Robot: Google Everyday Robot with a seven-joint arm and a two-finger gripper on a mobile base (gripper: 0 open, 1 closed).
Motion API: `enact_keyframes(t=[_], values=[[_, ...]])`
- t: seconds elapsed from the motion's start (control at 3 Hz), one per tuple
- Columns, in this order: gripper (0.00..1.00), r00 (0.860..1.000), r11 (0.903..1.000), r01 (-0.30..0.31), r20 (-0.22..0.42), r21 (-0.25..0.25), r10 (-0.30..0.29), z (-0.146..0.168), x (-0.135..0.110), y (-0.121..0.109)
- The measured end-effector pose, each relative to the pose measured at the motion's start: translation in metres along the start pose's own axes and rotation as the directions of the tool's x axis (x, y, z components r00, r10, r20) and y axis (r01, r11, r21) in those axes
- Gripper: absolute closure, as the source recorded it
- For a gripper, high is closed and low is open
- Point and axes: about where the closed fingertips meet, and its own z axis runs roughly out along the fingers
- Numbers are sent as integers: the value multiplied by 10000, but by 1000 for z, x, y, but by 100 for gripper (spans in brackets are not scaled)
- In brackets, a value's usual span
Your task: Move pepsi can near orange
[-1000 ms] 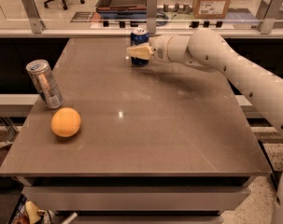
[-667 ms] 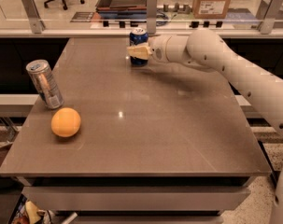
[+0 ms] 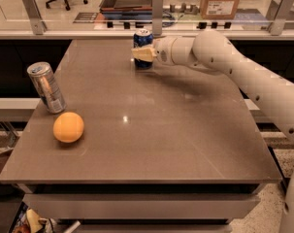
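The pepsi can (image 3: 142, 41), dark blue with a silver top, stands upright at the far edge of the brown table (image 3: 185, 130), near its middle. My gripper (image 3: 143, 54) reaches in from the right and is shut on the can. One cream finger (image 3: 145, 55) lies across the can's front and the other is hidden behind it. The orange (image 3: 68, 127) lies near the table's front left, far from the pepsi can.
A plain silver-grey can (image 3: 47, 87) stands upright just behind the orange at the left edge. My white arm (image 3: 243, 67) spans the table's right rear. A glass rail with metal posts (image 3: 157, 11) runs behind the table.
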Motion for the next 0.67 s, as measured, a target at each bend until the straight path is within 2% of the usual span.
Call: enact_keyframes(t=[0.33,0.67], values=[[100,10000,9995,21,18,-308,-20,-4,-4,7],[100,10000,9971,80,13,-761,-79,-21,-11,29]])
